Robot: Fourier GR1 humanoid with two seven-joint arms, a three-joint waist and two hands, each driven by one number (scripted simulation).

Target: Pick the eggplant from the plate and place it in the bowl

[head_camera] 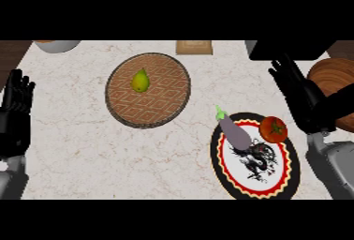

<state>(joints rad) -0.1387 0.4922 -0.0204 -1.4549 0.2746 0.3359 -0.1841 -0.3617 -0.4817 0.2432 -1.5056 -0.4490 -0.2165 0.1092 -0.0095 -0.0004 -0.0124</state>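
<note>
A purple eggplant with a green stem lies on the upper left part of a plate that has a black rim, red trim and a dragon picture. A red tomato sits on the same plate's upper right. The brown woven placemat lies up and left of the plate and holds a green pear. My right hand is open, fingers straight and pointing up, just right of the plate and apart from the eggplant. At the left edge my left hand rests open, fingers up.
A white bowl shows at the top left corner. A tan box sits at the top middle, with a dark appliance to its right. A round wooden bowl lies at the right edge behind my right hand.
</note>
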